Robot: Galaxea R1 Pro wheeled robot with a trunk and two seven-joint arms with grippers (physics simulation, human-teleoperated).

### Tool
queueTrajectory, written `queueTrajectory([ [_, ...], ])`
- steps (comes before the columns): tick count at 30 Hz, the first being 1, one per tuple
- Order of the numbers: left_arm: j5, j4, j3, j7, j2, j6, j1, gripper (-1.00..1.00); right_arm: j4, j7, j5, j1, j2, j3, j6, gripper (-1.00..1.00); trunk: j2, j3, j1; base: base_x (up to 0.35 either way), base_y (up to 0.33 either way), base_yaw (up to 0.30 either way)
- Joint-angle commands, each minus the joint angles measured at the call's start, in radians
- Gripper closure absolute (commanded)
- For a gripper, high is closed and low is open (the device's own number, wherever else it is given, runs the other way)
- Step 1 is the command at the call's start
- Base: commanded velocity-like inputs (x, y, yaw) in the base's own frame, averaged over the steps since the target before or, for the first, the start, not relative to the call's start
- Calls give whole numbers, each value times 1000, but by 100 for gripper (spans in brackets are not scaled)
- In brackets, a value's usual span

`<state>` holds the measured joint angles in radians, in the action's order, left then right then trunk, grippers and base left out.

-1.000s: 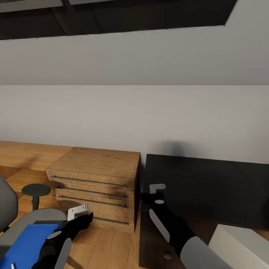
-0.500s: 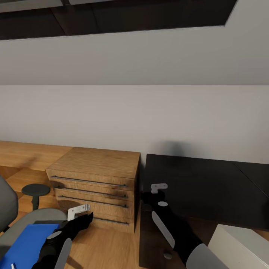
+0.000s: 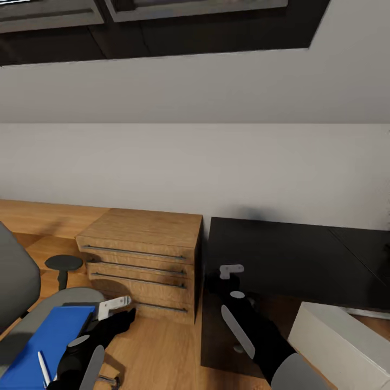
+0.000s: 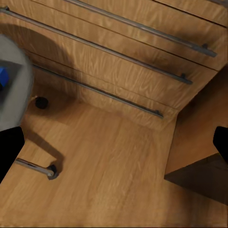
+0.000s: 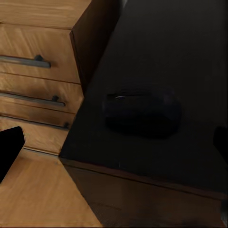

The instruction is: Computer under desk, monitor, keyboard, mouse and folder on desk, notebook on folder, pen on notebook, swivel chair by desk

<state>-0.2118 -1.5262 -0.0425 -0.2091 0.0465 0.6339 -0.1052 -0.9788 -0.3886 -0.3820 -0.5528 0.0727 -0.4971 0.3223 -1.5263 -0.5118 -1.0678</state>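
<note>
1. Right gripper [image 3: 228, 272]: poised over the near left corner of the desk [image 3: 292, 260]; fingers spread, nothing held. The mouse [image 5: 141, 113] lies on the desk top between the fingers' line, near the desk edge.
2. Right arm: reaches forward and up from the lower right, forearm angled toward the desk corner.
3. Left gripper [image 3: 115, 306]: fingers apart, empty, above the oak floor [image 4: 109, 166] before the dresser [image 3: 143, 254].
4. Folder [image 3: 49, 338]: lies flat on the swivel chair [image 3: 21, 287] seat, a pen [image 3: 42, 365] on it.
5. Computer [image 3: 341, 346]: on the floor, near the desk.
</note>
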Motion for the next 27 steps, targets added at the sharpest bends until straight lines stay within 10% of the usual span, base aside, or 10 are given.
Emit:
queueTrajectory([
  [1, -11, -1, 0, -7, 1, 4, -1, -100, -1, -9, -8, -1, -1, -3, 3, -100, -1, -1, 1, -335, 0, 0],
  [27, -8, 0, 20, -9, 1, 1, -1, -100, -1, -11, -6, 0, 1, -1, 1, -100, -1, -1, 1, -216, -238, -61],
])
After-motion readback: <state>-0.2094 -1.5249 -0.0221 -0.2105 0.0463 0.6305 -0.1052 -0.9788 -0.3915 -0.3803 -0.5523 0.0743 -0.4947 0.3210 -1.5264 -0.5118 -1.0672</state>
